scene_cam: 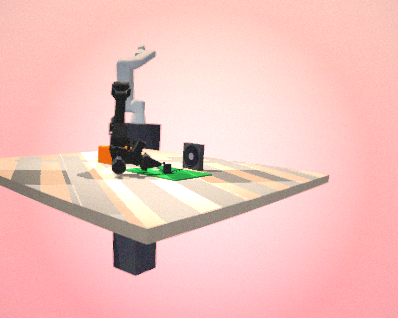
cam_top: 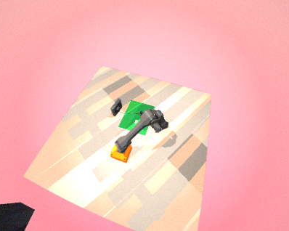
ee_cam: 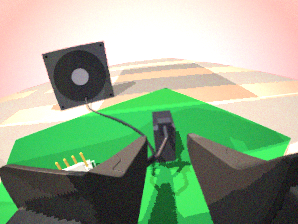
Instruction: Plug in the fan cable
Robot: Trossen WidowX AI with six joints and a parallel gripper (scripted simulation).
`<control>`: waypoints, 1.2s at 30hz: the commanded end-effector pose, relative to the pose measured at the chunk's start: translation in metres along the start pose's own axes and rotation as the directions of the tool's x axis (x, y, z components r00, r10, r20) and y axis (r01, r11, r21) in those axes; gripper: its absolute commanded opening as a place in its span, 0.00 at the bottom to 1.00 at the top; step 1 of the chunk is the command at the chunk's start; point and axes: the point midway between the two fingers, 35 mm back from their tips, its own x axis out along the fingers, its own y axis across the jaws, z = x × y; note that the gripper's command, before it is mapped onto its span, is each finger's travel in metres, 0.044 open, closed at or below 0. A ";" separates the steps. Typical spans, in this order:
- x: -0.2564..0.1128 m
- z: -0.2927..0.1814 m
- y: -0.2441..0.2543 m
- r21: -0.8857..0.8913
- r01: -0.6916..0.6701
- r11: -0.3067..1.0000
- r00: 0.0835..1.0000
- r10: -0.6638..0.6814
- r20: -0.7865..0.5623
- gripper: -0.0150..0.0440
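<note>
The green board (cam_top: 126,123) (scene_cam: 188,175) (ee_cam: 50,132) lies on the table. My gripper (cam_top: 141,113) (scene_cam: 162,165) (ee_cam: 167,140) is low over it and partly open. In the wrist view the dark plug (ee_cam: 163,127) is between the fingertips, with a gap on each side. It looks upright, and what is under it is hidden. The fan's cable (ee_cam: 117,120) runs to it and loops by its near side. The white header (ee_cam: 76,167) with bare gold pins shows to the left, partly behind the left finger; the plug is apart from it.
The black square fan (cam_top: 116,107) (scene_cam: 193,156) (ee_cam: 80,75) stands upright beyond the board's edge, tied to the plug by the cable. The arm's orange base (cam_top: 121,154) (scene_cam: 104,155) is on the table (cam_top: 81,145) (scene_cam: 187,205). A pale arm-like shape (scene_cam: 125,72) stands behind.
</note>
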 end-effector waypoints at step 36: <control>-0.068 0.041 0.011 0.019 -0.118 0.993 0.990 0.119 -0.071 0.80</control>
